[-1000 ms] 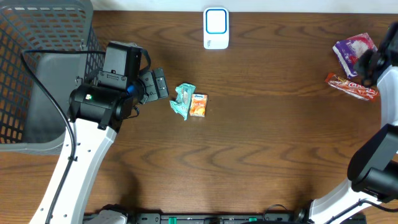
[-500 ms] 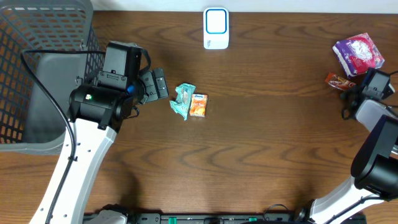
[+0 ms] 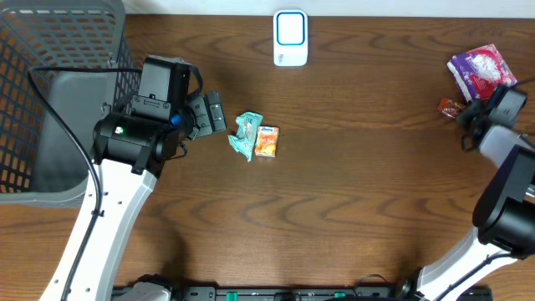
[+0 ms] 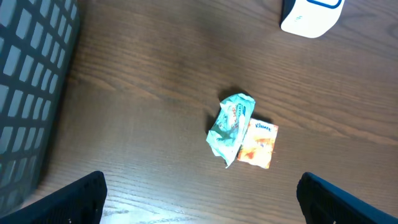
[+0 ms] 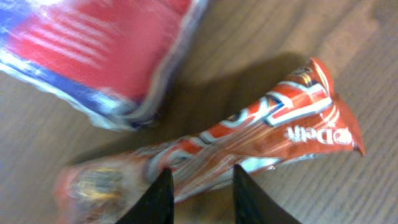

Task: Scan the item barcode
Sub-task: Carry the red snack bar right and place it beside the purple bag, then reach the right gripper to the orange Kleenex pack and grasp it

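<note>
Right gripper (image 5: 196,186) has shifted over the red snack bar (image 5: 261,134), jaws both at one side of it, not holding it

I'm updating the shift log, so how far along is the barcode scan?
Done: nothing looks scanned; no item lies by the white scanner. In hand: the right hand is empty, at the edge of the red wrapper beside the purple bag. To do: show an item's barcode to the white scanner. The left hand hangs open above the teal packet and orange packet.
</note>
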Controlling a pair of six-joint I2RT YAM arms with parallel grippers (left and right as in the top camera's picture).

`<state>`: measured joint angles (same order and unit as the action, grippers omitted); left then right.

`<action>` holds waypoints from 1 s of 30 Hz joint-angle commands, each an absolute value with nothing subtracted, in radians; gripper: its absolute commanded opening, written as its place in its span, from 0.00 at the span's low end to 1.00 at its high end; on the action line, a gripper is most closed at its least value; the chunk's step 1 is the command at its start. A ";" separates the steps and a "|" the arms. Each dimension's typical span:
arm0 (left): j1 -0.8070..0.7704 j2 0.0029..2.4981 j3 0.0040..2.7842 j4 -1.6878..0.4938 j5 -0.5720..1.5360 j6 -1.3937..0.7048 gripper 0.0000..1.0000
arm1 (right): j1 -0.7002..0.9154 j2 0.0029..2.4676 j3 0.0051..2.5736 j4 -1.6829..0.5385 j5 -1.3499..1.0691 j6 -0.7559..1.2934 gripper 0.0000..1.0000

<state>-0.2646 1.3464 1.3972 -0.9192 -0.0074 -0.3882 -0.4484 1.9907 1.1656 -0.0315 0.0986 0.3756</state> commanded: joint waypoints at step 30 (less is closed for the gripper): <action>-0.265 1.346 1.397 -0.923 -0.028 -0.379 0.98 | 0.276 1.803 1.477 -0.759 -0.428 0.254 0.99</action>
<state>-0.2646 1.3464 1.3972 -0.9195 -0.0074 -0.3882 0.2478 1.7996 1.4830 -0.7418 -0.5327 0.2539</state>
